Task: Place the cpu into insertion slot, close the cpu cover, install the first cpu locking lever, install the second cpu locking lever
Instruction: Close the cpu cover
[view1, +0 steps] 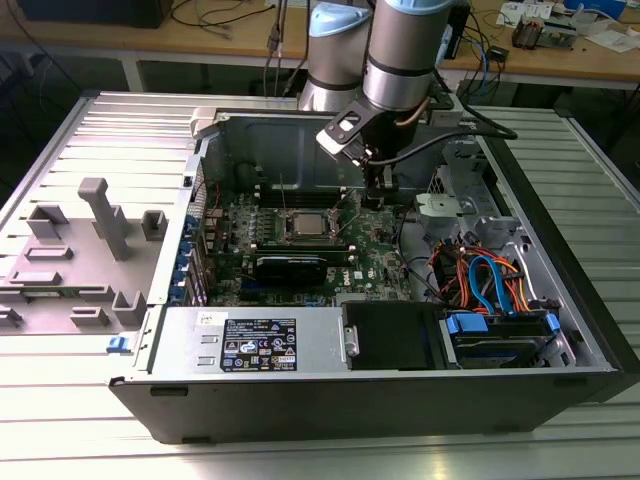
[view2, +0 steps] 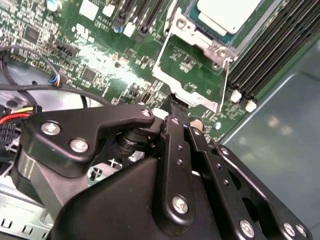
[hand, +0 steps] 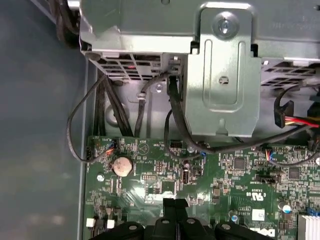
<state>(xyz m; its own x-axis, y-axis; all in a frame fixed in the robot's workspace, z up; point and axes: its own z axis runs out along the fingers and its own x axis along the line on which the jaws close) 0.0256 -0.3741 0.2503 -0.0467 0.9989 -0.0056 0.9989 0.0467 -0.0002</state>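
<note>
The cpu (view2: 225, 15) lies silver top up in the insertion slot (view2: 212, 47) on the green board; in the exterior view the cpu (view1: 304, 222) sits mid-board. The cpu cover (view2: 186, 92) is swung open away from the socket, and green board shows through its window. A thin wire lever (view2: 227, 80) stands beside it. My gripper (view2: 173, 107) is shut with nothing seen between its fingers. Its tip hangs just above the board at the cover's outer edge. The exterior view has my gripper (view1: 378, 195) to the right of the socket, and the first wrist view shows its black tip (hand: 175, 203) over the board.
Long memory slots (view2: 265, 55) run beside the socket. A black finned card (view1: 290, 265) lies in front of it. A drive cage with orange and blue cables (view1: 490, 280) and a metal bracket (hand: 222, 75) stand to the exterior view's right. A power supply (view1: 255, 340) fills the case's front.
</note>
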